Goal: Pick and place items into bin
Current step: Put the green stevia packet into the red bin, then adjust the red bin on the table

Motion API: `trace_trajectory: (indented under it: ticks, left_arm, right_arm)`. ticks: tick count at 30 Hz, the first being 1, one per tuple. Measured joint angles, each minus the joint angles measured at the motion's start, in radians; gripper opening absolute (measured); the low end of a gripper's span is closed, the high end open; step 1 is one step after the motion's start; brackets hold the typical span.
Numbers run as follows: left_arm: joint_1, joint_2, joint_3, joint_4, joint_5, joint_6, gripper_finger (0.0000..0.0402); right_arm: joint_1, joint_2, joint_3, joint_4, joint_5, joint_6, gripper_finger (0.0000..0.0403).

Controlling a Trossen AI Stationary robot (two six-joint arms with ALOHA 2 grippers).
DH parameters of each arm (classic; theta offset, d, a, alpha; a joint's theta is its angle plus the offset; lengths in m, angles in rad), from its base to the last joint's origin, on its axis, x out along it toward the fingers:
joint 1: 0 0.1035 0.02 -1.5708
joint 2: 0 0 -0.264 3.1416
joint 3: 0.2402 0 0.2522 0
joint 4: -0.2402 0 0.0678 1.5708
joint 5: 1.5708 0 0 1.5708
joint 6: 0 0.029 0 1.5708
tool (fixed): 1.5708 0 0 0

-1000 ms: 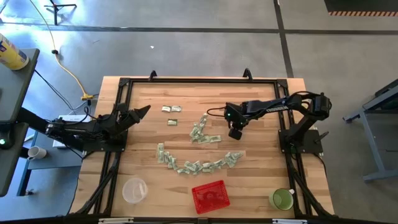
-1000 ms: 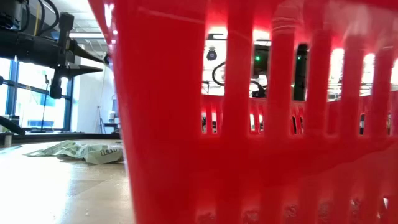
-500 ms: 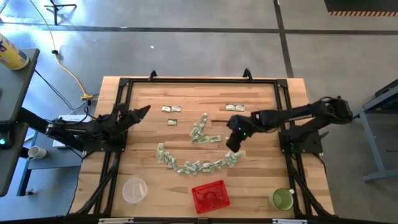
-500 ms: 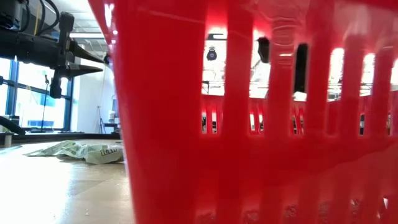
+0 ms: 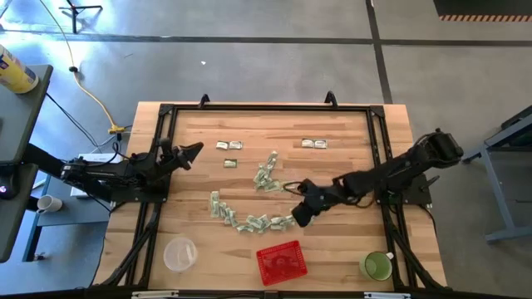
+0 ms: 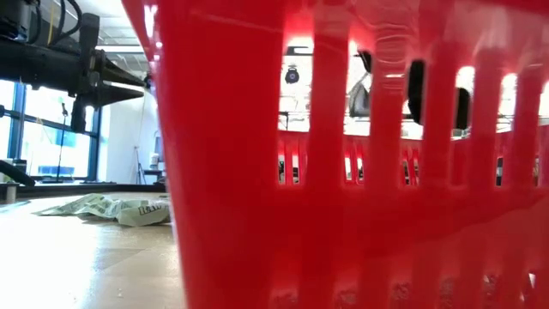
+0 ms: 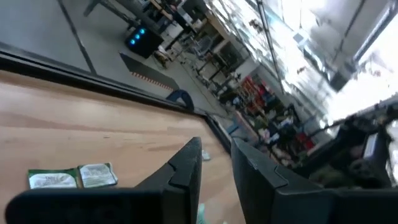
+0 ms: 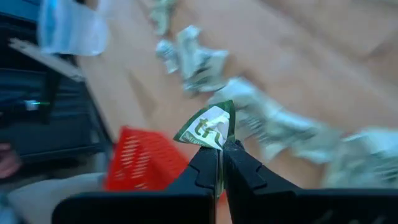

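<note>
Left gripper (image 5: pixel 193 150) rests at the table's (image 5: pixel 349 245) left edge, fingers slightly apart, holding nothing. Wrapped pieces (image 5: pixel 249 223) lie mid-table in a curved row (more scattered beyond). Right gripper (image 5: pixel 298 216) hangs above the row's right end, clamped on one wrapped piece (image 8: pixel 206 126). Red basket (image 5: pixel 281 261) sits near the front edge.

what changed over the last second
The right gripper swung from the table's far side toward the red basket, shut on a wrapped piece. The left gripper stayed parked at the left edge; the row of pieces looks unchanged.
</note>
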Motion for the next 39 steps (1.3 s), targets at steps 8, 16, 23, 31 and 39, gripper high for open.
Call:
trace_trajectory:
  ticks: [8,16,23,31,39]
  left_arm:
    - [0.0,0.111,0.0,0.002,0.079,0.034,0.0124]
    - [0.0,0.273,0.0,-0.001,0.271,0.03,0.0124]
    - [0.0,0.333,0.0,-0.005,0.351,0.03,0.0124]
    - [0.0,0.333,0.012,-0.031,0.351,-0.124,0.0124]
    - [0.001,0.388,0.144,-0.129,0.316,0.079,0.0178]
  right_arm:
    - [0.091,0.172,0.24,-0.142,-0.057,0.02,0.0009]
    - [0.16,0.351,0.488,-0.476,-0.033,-0.053,0.0046]
    - [0.193,0.441,0.609,-0.501,-0.079,-0.13,0.0099]
    - [0.21,0.463,0.625,-0.733,0.147,-0.136,0.0173]
    - [0.175,0.462,0.667,-0.941,0.269,-0.047,0.0277]
